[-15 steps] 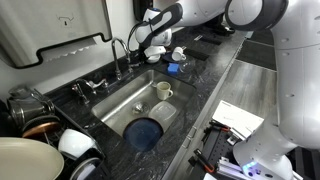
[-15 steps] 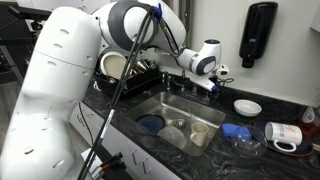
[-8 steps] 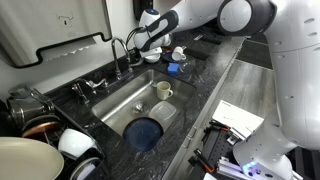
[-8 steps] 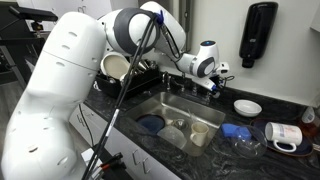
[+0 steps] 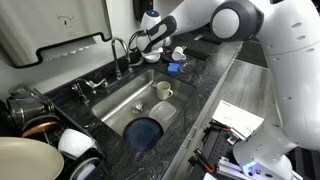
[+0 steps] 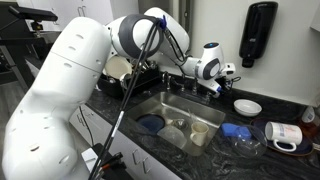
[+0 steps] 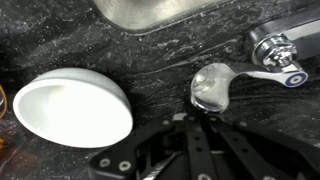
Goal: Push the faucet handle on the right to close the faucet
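Since a second ago the arm has swung further over the counter and carried the gripper (image 5: 140,46) away from the faucet (image 5: 119,48), low behind the back rim of the sink (image 5: 108,92). In the wrist view, from left to right, a white bowl (image 7: 70,108) sits upright on the dark stone. The faucet handle (image 7: 214,86) lies next with its flat paddle end just ahead of the gripper (image 7: 200,122), and the handle's chrome base (image 7: 281,50) stands at the far right. The jaws look pressed together with nothing between them, and I cannot tell whether the tips touch the paddle yet. The main risk is that the closed tip rides over or under the smooth, rounded paddle and slips off, leaving the lever only part turned. A push aimed too far left could also knock the bowl, which sits near the handle. Only the wrist view shows the lever, its base and the bowl together. In both exterior views the handle is too small or hidden behind the wrist (image 6: 210,66), but they show the arched spout, the mug (image 5: 163,91) in the basin and the arm's reach, which the wrist camera cannot.
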Robot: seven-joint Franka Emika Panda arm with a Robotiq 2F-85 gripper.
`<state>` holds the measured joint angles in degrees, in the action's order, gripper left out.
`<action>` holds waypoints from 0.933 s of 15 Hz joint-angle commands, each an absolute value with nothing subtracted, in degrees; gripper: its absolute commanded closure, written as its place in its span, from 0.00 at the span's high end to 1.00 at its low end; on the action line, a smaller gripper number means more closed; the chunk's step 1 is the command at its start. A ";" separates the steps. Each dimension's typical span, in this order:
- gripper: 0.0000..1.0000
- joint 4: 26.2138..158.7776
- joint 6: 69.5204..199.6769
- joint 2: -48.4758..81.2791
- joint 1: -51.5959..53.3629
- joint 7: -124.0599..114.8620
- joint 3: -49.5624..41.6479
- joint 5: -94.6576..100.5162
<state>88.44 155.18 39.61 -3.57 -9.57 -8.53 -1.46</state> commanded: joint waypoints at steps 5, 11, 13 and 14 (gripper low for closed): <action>0.00 88.12 156.38 38.97 -4.21 -10.27 -9.02 -1.22; 0.00 90.84 154.77 35.11 -4.47 -10.01 -11.22 -0.42; 0.00 91.80 151.26 33.29 -5.10 -8.61 -10.75 -0.44; 0.00 92.13 149.15 32.49 -5.60 -7.47 -10.12 -0.61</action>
